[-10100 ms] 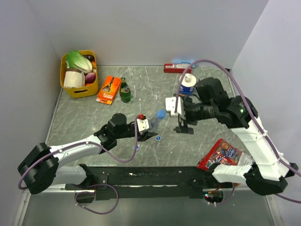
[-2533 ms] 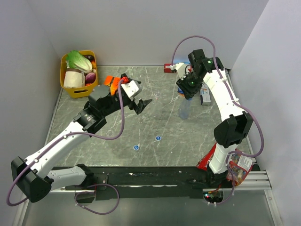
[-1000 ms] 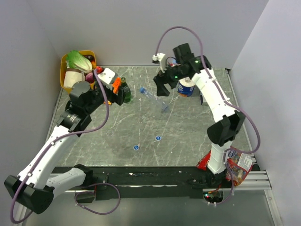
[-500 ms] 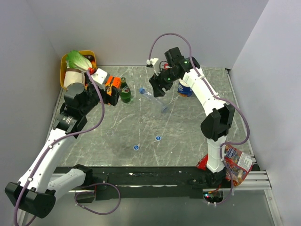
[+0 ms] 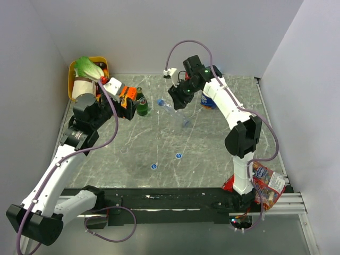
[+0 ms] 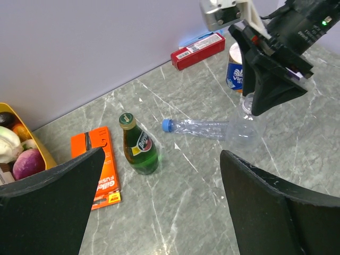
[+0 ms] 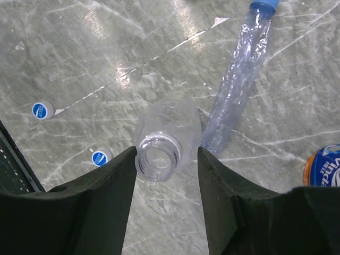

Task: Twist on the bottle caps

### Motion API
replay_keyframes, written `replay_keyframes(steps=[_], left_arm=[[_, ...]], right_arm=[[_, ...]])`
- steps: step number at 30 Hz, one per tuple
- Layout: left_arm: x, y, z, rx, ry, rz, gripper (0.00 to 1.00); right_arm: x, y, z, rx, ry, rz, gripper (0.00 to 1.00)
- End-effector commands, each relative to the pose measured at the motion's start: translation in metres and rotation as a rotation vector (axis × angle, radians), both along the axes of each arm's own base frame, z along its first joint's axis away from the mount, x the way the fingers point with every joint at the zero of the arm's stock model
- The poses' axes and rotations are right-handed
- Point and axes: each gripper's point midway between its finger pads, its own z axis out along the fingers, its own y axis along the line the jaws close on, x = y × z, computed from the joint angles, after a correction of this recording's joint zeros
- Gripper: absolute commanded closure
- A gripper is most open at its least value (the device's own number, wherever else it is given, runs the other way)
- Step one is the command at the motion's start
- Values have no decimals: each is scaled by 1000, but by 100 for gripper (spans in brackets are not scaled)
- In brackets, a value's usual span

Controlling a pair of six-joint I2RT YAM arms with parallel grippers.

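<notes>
A clear bottle point(image 7: 170, 122) stands upright with an open, uncapped mouth. My right gripper point(image 7: 166, 159) reaches down over it, one finger against each side of its body, closing on it. The same bottle point(image 5: 185, 118) appears just below the gripper point(image 5: 179, 101) in the top view. A second clear bottle point(image 7: 239, 90) lies on its side beside it, wearing a blue cap point(image 7: 264, 6). Two loose blue bottle caps point(image 7: 41, 110) point(image 7: 100, 157) rest on the table nearer the arms. My left gripper point(image 6: 159, 212) hovers wide open and empty, high over the back left.
A dark green glass bottle point(image 6: 139, 151) and an orange pack point(image 6: 101, 164) sit below the left gripper. A yellow basket point(image 5: 74, 69) of vegetables stands in the back left corner. A blue-and-white roll point(image 5: 208, 99), a red box point(image 6: 197, 50) and a snack bag point(image 5: 263, 178) lie to the right.
The right gripper's fingers are drawing in from wide open onto the upright bottle. The left arm has risen and moved towards the back left.
</notes>
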Motion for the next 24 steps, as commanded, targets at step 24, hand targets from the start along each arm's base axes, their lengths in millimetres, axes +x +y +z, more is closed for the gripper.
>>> replay_keyframes(steps=[24], left_arm=[[-40,-98,-54,2,37,-630,4]], right_arm=[[-112,1,175,270,-308,302,85]])
